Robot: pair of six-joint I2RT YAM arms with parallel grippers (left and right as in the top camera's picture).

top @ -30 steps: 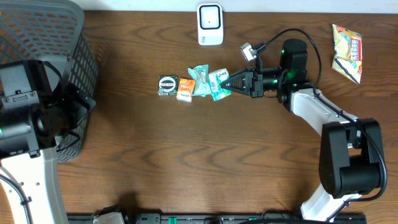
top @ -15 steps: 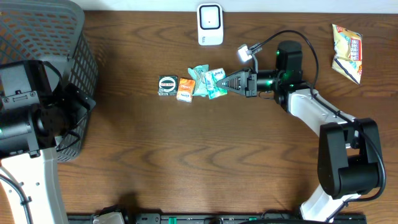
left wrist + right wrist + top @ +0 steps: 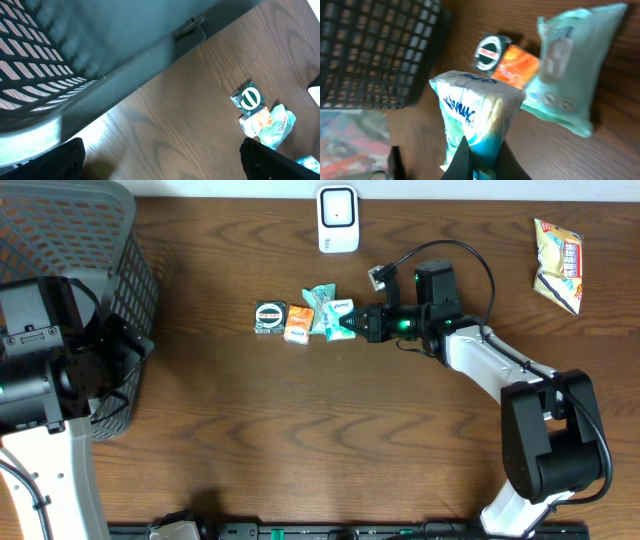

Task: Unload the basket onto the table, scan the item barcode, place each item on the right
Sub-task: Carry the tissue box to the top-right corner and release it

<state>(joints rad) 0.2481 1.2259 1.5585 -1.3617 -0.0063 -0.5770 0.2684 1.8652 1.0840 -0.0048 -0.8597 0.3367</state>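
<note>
Right pincer (image 3: 482,161) pinches the teal packet (image 3: 476,102) — left pincer (image 3: 167,157) wide, fingertips cropped

A dark brown wood-grain table (image 3: 300,430) fills the view.

One basket (image 3: 110,240), one scanner (image 3: 338,218), one snack bag (image 3: 558,265), two small boxes (image 3: 270,317) (image 3: 298,325), two teal packets (image 3: 322,302) (image 3: 342,325).

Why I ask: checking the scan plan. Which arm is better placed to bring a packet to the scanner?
Right. The right claw is shut on a packet, fairly near the scanner; the left claw hangs open beside the basket, holding nothing.
</note>
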